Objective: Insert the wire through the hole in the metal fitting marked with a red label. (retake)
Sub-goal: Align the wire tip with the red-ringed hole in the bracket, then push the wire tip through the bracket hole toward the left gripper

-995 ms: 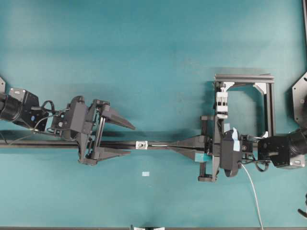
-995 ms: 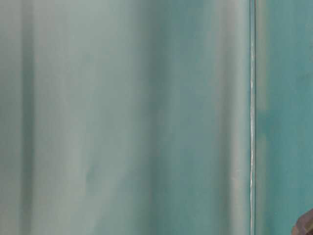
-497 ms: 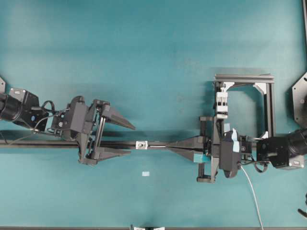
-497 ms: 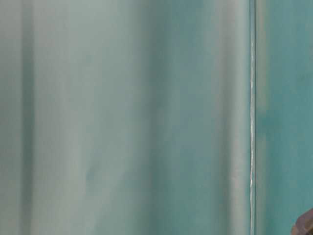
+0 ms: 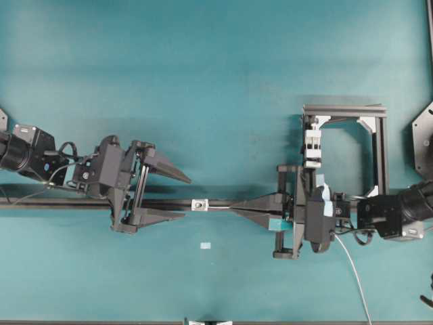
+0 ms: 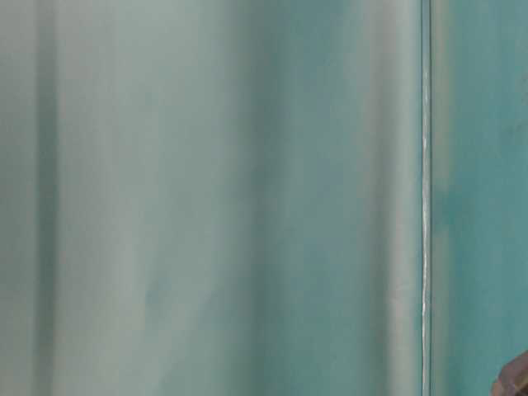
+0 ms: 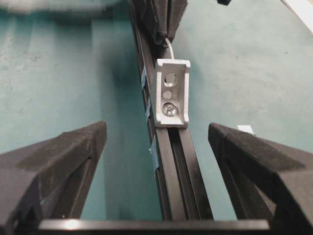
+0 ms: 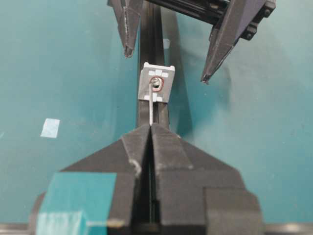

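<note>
The metal fitting is a small silvery bracket on the black rail. My right gripper is shut on the thin pale wire, just right of the fitting. The wire's straight tip reaches the red-ringed hole; I cannot tell whether it passes through. The rest of the wire trails behind the right arm. My left gripper stands open on the fitting's other side, one finger on each side of the rail, holding nothing. In the left wrist view the fitting sits ahead of the open fingers.
A black square frame with a white stacked clip stands at the right. A pale flat rectangle lies on the teal mat below the rail. The table-level view shows only blurred teal.
My right gripper has slid left along the rail with the wire, bringing the tip closer into the fitting. The left gripper has not moved.
</note>
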Controlling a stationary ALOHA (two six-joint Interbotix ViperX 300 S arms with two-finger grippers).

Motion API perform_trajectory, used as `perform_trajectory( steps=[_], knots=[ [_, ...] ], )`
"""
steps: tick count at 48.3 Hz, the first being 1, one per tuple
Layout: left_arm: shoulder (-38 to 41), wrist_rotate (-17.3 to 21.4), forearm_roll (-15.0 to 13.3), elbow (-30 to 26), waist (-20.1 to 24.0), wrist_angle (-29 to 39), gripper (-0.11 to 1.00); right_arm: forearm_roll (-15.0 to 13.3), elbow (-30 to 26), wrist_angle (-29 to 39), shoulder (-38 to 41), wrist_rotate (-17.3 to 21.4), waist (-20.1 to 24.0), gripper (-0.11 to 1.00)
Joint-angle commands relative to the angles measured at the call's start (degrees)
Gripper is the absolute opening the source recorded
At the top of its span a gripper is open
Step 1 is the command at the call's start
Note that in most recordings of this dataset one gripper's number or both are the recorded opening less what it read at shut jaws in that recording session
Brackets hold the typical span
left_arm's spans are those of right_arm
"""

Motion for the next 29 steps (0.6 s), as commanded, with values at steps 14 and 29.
perform_trajectory(
  steps=[14, 29],
  knots=[
    [-1.1, -0.1, 0.1, -0.5, 0.1, -0.4, 0.61, -0.1, -0.9, -0.5, -0.9, -0.1, -0.8, 0.03],
    [-1.1, 0.0, 0.1, -0.5, 0.1, -0.4, 0.61, -0.1, -2.0, -0.3, -0.1, -0.2, -1.1, 0.03]
  ],
)
